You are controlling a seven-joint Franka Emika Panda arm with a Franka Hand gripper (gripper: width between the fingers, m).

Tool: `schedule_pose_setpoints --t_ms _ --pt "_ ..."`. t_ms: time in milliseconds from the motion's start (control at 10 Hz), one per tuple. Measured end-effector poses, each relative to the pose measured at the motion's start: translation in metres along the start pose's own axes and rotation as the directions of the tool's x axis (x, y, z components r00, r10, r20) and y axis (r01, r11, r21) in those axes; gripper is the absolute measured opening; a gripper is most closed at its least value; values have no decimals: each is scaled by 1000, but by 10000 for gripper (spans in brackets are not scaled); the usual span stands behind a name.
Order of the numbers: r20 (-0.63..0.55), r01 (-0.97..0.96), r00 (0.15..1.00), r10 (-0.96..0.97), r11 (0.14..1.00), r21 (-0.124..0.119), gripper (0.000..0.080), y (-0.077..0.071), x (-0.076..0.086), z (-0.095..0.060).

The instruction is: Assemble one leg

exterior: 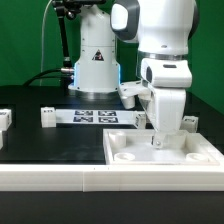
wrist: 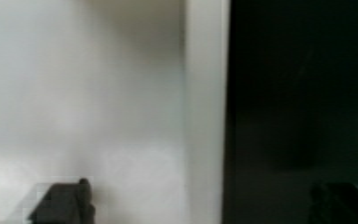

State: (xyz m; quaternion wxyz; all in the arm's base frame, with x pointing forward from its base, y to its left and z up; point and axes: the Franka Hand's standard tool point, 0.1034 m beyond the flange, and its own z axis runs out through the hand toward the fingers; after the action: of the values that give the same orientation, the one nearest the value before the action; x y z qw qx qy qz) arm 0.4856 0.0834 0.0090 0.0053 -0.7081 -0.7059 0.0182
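The jaws stand spread with nothing gripped. In the wrist view the two dark fingertips [wrist: 60, 203] sit wide apart, and a pale upright band runs between them, likely the rim of the white panel [exterior: 170, 160], though the blur keeps this from being certain.

The gripper [exterior: 157, 140] is down at the panel's far edge. The leg [exterior: 47, 117] lies untouched on the black table [exterior: 40, 150], at nine o'clock from the gripper in the exterior view, just beside the end of the marker board [exterior: 95, 117].

My reading is that the step in hand concerns the panel — letting go of its rim, now that it is in place — and that picking up the leg comes afterwards. The next move calls for rising clear of the rim without tipping the panel.

Bare table lies at about nine o'clock of the gripper; the marker board bounds it at ten.
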Motion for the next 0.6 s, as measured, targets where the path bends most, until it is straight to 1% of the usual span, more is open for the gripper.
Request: schedule_pose_setpoints --t_ms 300,400,500,600 --pt "0 0 1000 0 1000 0 646 0 0 0" --pt "1 -6 1000 6 1000 -3 649 1 1 -3" --pt "1 -21 1000 21 999 -25 649 6 4 -15" --pt "4 -51 999 52 998 -42 649 7 8 -28"
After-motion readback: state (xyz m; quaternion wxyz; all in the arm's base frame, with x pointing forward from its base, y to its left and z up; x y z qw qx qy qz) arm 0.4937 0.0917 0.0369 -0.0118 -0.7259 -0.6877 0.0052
